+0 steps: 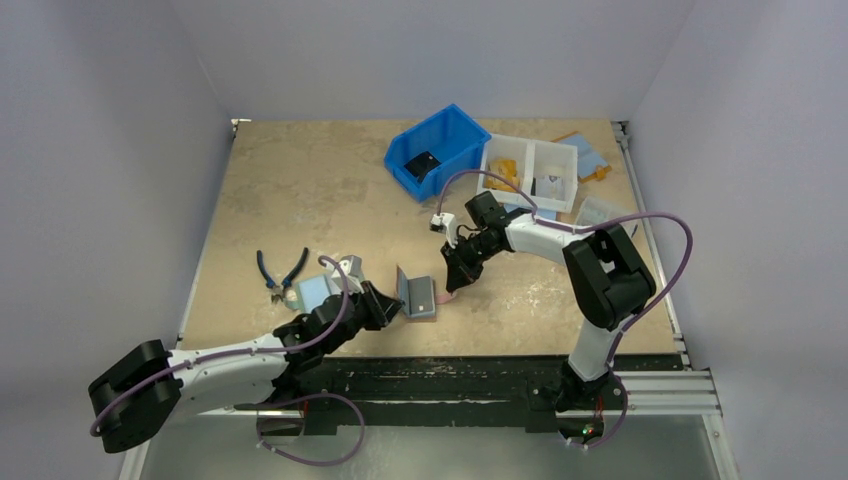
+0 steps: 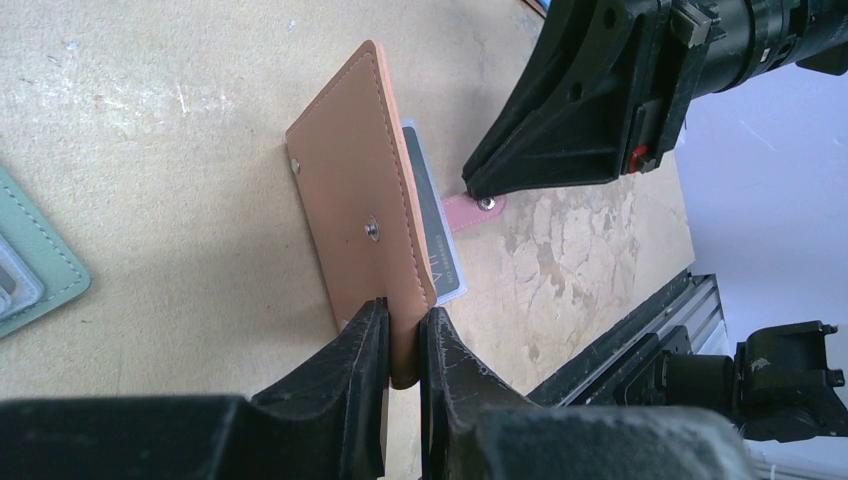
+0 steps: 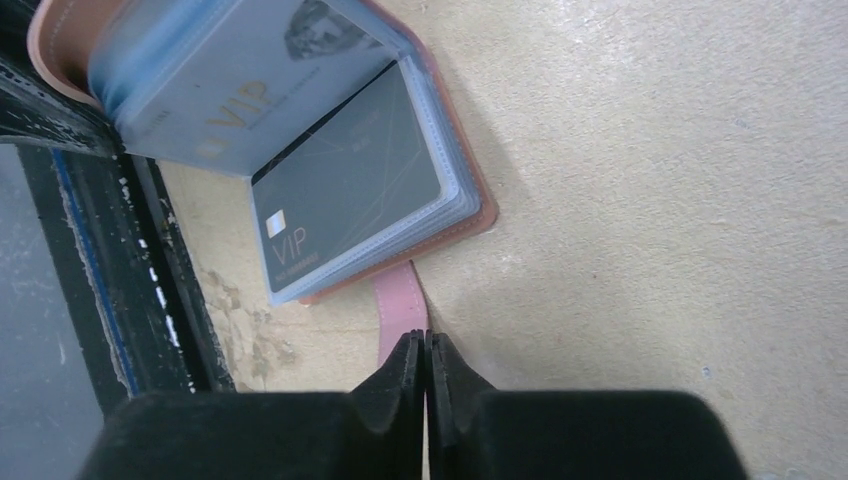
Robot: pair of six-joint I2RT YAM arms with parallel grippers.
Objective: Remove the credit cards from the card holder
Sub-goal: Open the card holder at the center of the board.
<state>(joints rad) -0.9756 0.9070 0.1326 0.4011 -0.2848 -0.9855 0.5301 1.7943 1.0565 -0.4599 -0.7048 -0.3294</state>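
Observation:
The card holder [image 1: 418, 295] lies open near the table's front, with one cover raised upright. Its salmon-brown cover [image 2: 355, 200] faces the left wrist camera. My left gripper [image 2: 405, 330] is shut on the bottom edge of that cover. Clear sleeves inside hold a dark VIP card [image 3: 345, 200] and a pale VIP card [image 3: 230, 90]. The pink snap tab [image 3: 400, 300] lies flat on the table. My right gripper [image 3: 424, 340] is shut, with its tips down on the tab [image 2: 465, 210]. I cannot tell whether the tab is pinched between them.
Blue-handled pliers [image 1: 280, 272] and a pale green folder [image 1: 315, 292] lie left of the holder. A blue bin [image 1: 435, 150] and a white divided tray [image 1: 530, 172] stand at the back right. The black front rail [image 1: 450, 375] runs just below the holder.

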